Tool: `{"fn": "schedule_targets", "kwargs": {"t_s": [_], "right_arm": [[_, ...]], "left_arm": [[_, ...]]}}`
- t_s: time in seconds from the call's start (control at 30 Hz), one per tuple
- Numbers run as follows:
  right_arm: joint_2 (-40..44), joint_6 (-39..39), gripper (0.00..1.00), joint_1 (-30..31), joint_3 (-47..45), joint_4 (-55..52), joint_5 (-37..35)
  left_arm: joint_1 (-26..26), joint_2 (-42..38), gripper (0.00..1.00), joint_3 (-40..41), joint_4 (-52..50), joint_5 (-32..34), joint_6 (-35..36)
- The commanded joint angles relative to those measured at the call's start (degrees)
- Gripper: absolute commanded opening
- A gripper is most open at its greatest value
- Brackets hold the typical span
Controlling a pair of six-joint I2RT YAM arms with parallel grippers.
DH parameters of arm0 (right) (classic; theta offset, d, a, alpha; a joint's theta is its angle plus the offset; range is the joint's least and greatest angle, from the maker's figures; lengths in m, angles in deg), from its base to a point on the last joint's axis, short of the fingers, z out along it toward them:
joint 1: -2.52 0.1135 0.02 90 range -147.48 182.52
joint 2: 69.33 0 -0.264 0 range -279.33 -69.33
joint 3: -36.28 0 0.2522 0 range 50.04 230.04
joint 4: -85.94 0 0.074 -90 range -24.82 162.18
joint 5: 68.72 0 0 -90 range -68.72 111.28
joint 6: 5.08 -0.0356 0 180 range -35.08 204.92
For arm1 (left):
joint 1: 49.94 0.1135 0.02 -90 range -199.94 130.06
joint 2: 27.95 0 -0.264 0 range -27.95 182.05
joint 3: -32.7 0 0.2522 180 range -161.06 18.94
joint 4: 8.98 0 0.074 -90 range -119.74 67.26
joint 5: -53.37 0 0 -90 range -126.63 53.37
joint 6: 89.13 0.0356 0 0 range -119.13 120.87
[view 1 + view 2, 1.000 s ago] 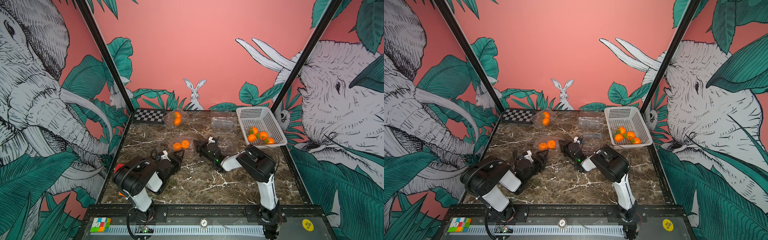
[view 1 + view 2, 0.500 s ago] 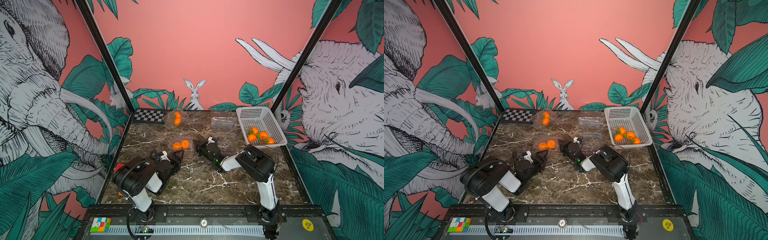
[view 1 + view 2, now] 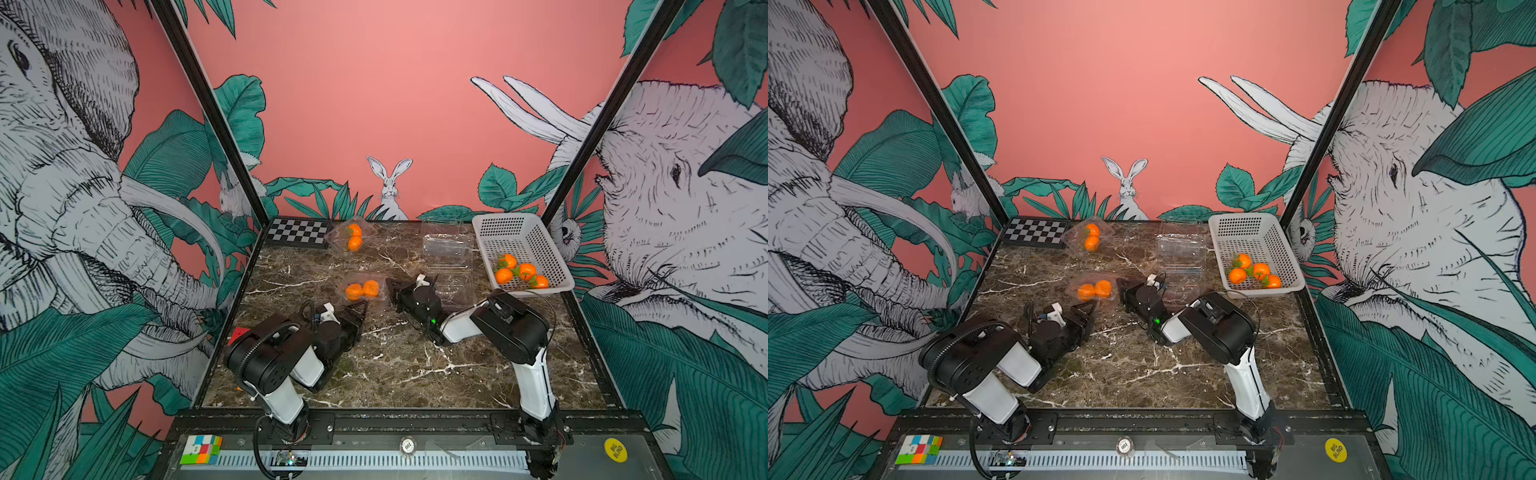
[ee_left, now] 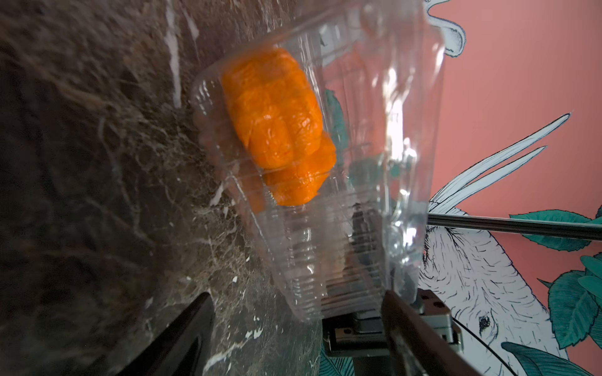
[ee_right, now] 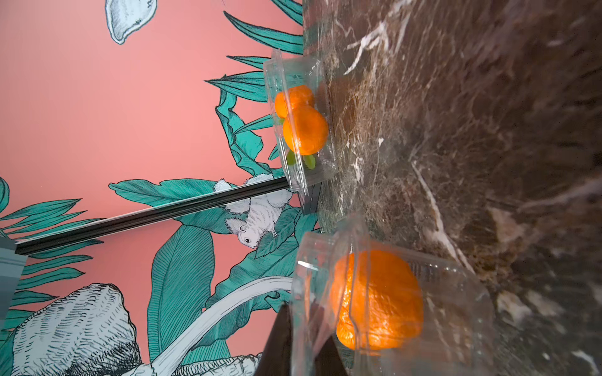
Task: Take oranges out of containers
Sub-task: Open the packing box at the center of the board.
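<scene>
Marble tabletop (image 3: 399, 374); checkerboard (image 3: 298, 232), basket (image 3: 536, 245) at back; right fingers (image 5: 280, 341) pinch container (image 5: 456, 293) edge

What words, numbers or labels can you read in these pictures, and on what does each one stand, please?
"BIG BLIND": yellow round sticker on the front panel, seen in both top views.
The small white disc on the same panel: print too small to read.
No other text is visible.

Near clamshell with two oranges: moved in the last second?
No. The near container keeps its place against the checkerboard in a top view.
</scene>
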Motion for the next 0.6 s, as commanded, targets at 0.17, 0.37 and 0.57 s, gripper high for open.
{"fn": "schedule_targets", "kwargs": {"t_s": [0.17, 0.37, 0.57], "right_arm": [[-0.64, 0.6, 0.11, 0.54, 0.54, 0.64, -0.39], [-0.62, 1.07, 0.11, 0.81, 0.16, 0.63, -0.19], [-0.92, 1.64, 0.11, 1.22, 0.28, 0.05, -0.1]], "left_arm": [[-0.27, -0.91, 0.82, -0.12, 0.43, 1.07, -0.8], [-0.27, -0.61, 0.82, -0.47, 0.41, 1.08, -0.8], [-0.26, -0.8, 0.82, -0.82, 0.41, 0.97, -0.84]]}}
